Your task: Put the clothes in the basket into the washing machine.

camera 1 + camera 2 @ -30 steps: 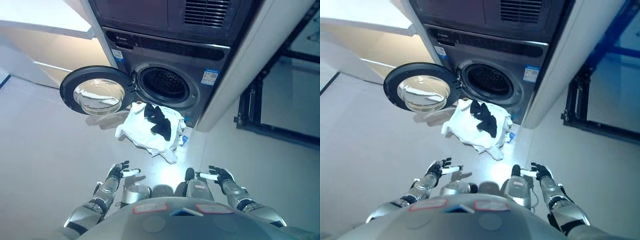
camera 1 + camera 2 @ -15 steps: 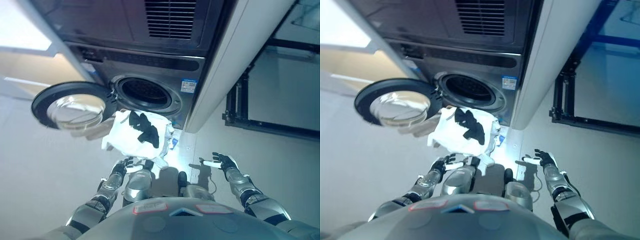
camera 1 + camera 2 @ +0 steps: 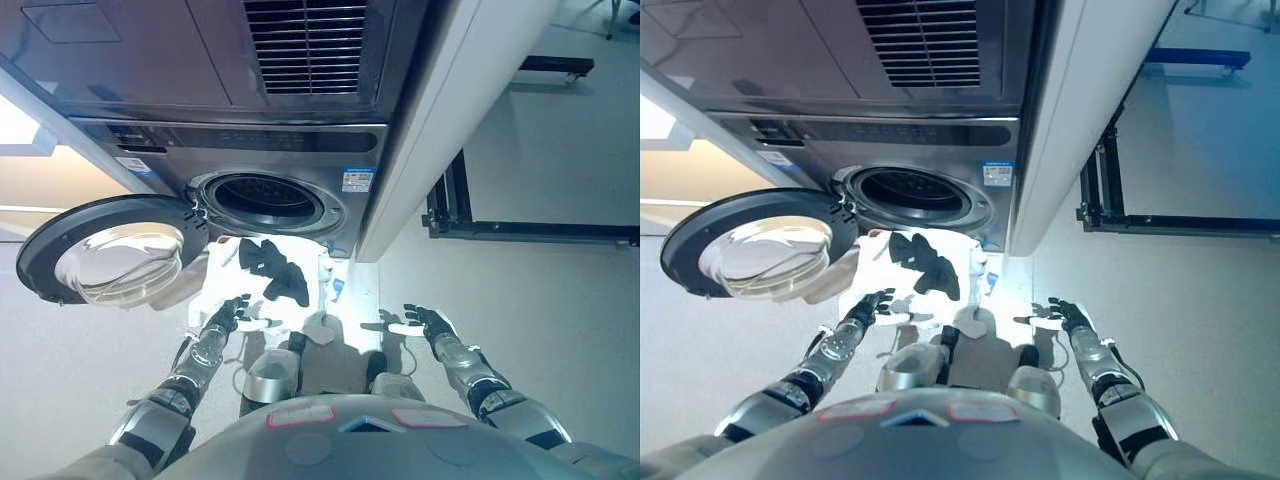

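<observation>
Since the door is swung wide, the drum is left free for loading; the clothes are heaped just below it — basket hidden. The left hand is spread at the heap, the right hand spread apart — nothing held.

This looked like a laundry corner in a test space rather than a lived-in home. A dark grey front-loading washing machine stood with its round glass door swung open, a vented dryer-like unit stacked above — both set beside a white panel. A bare pale floor and a black metal frame completed it.
</observation>
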